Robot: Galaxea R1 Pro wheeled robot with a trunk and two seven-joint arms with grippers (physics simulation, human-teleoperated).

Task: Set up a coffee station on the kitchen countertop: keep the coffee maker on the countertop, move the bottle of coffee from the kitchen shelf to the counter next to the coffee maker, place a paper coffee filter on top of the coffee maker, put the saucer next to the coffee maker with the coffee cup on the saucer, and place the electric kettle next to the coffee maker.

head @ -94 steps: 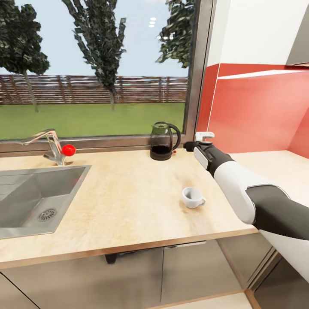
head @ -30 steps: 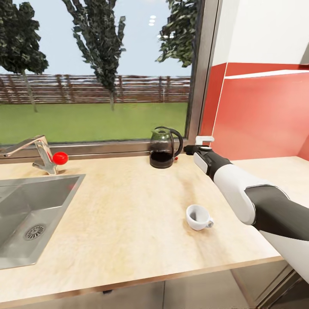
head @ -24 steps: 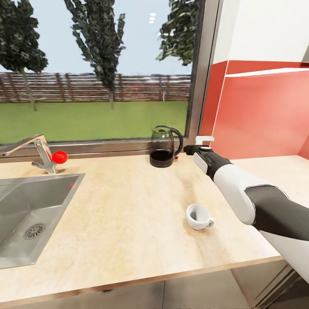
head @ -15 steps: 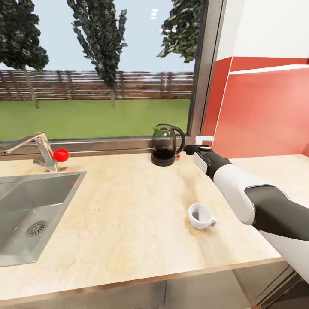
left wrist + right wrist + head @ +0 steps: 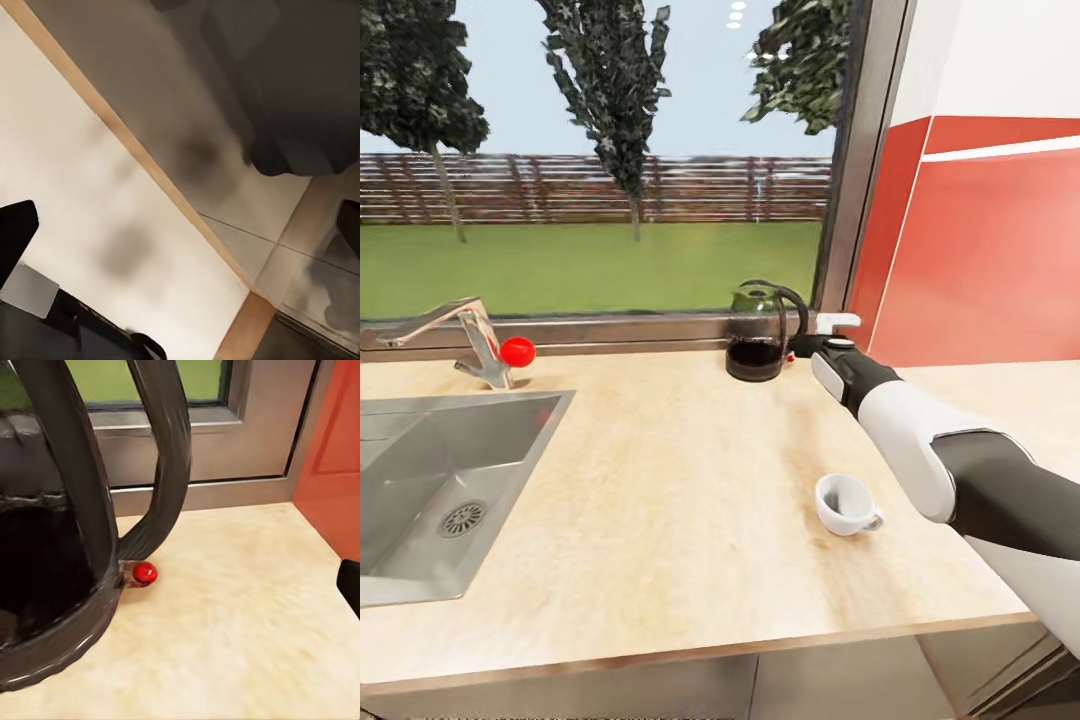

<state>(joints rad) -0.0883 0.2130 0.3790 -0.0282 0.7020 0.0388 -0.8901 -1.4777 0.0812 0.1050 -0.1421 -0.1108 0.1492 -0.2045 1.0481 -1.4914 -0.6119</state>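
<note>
The electric kettle (image 5: 763, 338), dark glass with a black loop handle, stands on the wooden countertop (image 5: 660, 480) by the window. My right gripper (image 5: 803, 346) is just beside its handle, to the right. In the right wrist view the kettle handle (image 5: 161, 457) looms very close, with a red switch (image 5: 144, 573) at its base, and one fingertip (image 5: 350, 585) sits at the far edge, the jaws standing wide and empty. A white coffee cup (image 5: 846, 503) rests upright on the counter just left of my right forearm. My left gripper (image 5: 180, 225) hangs open over pale flooring.
A steel sink (image 5: 430, 470) with a faucet (image 5: 475, 345) and red knob (image 5: 517, 351) takes up the counter's left. A red backsplash wall (image 5: 990, 260) closes the right side. The window frame (image 5: 860, 170) runs behind the kettle.
The camera has shifted, sliding the whole scene rightward in the picture. My right gripper now sits closer to the kettle's handle than half a second ago. The cup and kettle stay put on the counter.
</note>
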